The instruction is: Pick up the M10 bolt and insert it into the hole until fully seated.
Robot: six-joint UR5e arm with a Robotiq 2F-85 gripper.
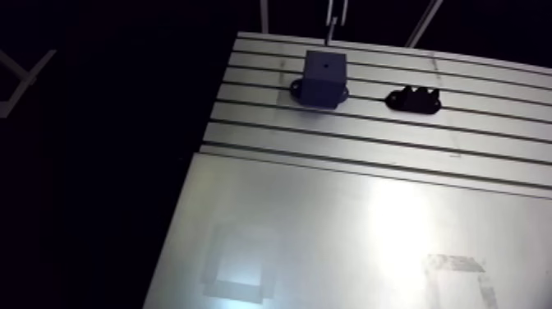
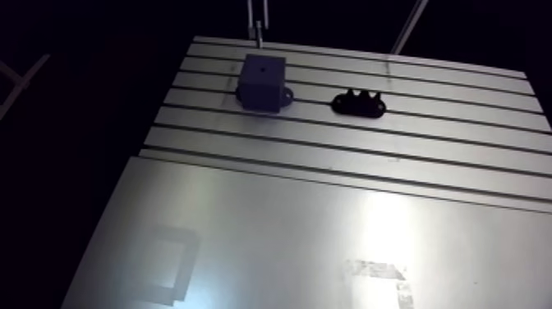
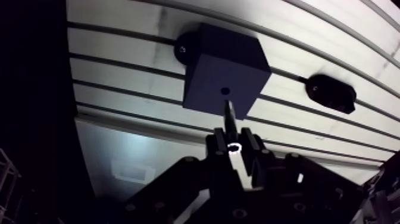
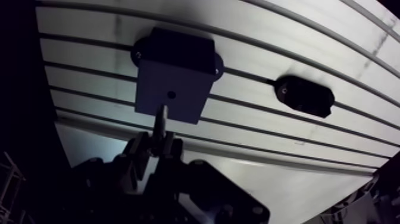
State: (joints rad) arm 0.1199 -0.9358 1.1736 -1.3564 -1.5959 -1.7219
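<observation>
Clamping the M10 bolt (image 3: 228,116), the gripper (image 3: 231,142) hangs over the dark block (image 3: 223,68).
Its two fingers are closed tight on the M10 bolt, whose shank sticks out ahead of them with its tip close to the small hole (image 3: 225,91) in the block's top face; whether it touches the block is hard to judge. Beside the block, apart from it, a black bracket (image 3: 331,92) lies on the slotted table (image 3: 119,65).
</observation>
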